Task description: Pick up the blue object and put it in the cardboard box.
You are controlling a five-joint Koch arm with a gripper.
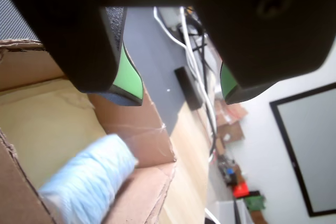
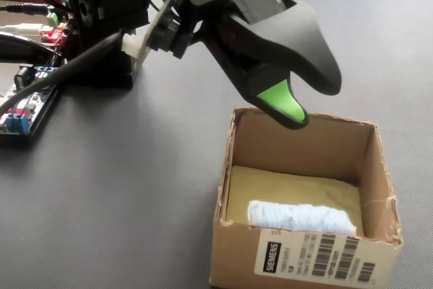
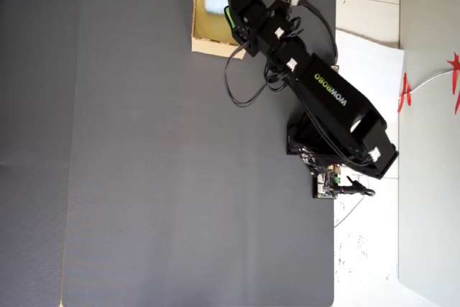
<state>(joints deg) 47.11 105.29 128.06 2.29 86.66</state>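
1. The jaws of the gripper (image 1: 181, 95) stood apart with nothing between them; in the wrist view the two green-padded tips showed a clear gap of dark mat.
2. The blue object (image 2: 300, 217) lay inside the cardboard box (image 2: 238, 147), resting on its yellowish floor against the near wall in the fixed view, apart from the gripper.
3. It lay below the jaws, toward the lower left in the wrist view (image 1: 89, 182). Its long axis ran along the box's near wall in the fixed view.
4. The gripper hung above the far wall of the box, its tips clear of the rim.
5. Judged from this, the placing looked done; what remained was lifting the arm away without catching the box wall.
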